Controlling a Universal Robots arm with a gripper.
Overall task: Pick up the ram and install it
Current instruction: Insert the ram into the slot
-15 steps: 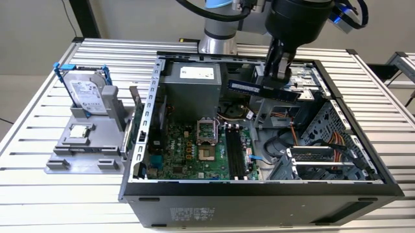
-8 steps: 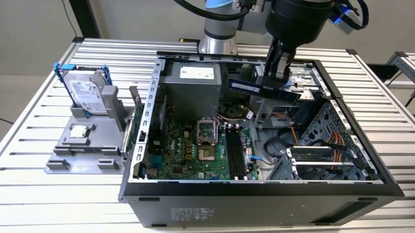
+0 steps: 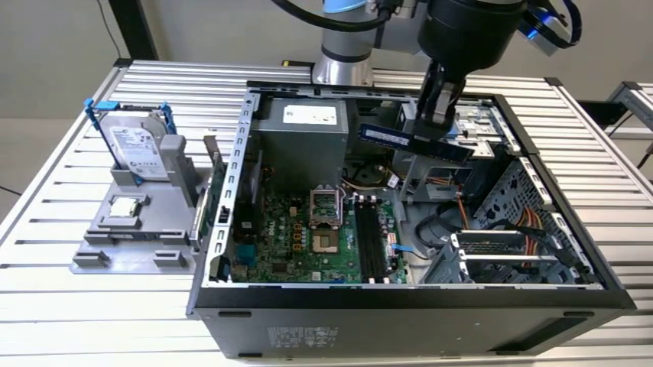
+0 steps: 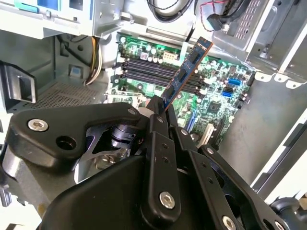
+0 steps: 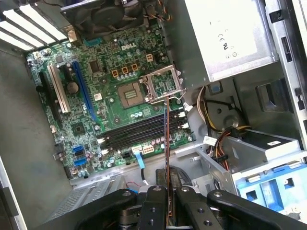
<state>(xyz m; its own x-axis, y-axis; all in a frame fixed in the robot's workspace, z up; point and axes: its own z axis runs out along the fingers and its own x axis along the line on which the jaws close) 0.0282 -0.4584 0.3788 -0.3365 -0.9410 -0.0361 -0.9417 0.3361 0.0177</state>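
One black two-fingered gripper (image 3: 433, 122) hangs from the arm over an open grey-and-black desktop computer case (image 3: 408, 302), which lies on its side on a ribbed aluminium table (image 3: 61, 321). Its jaws are closed almost fully, pinching the ram (image 3: 393, 138), a thin, long blue-green circuit-board stick with dark chips, by its flat faces. In the exterior view the stick lies nearly level in the air, sloping slightly down toward the exterior view's right, above the inside of the case and just to the right of the grey metal power supply box (image 3: 301, 145). It is held clear of the green motherboard (image 3: 296, 237) and well apart from the long black memory slots (image 3: 369, 241) beside the square silver processor socket (image 3: 324, 206). In the second wrist view the ram (image 4: 184, 72) juts out from the black fingertips (image 4: 158, 108) with the slots (image 4: 153, 72) lying behind it on the board. In the first wrist view the ram (image 5: 166, 143) appears edge-on as a thin line rising from the gripper (image 5: 166, 191) and crossing the slots (image 5: 139, 132). At the exterior view's left, outside the case, a silver hard drive with blue rails (image 3: 138, 145) stands upright on a grey plastic stand (image 3: 133, 229).
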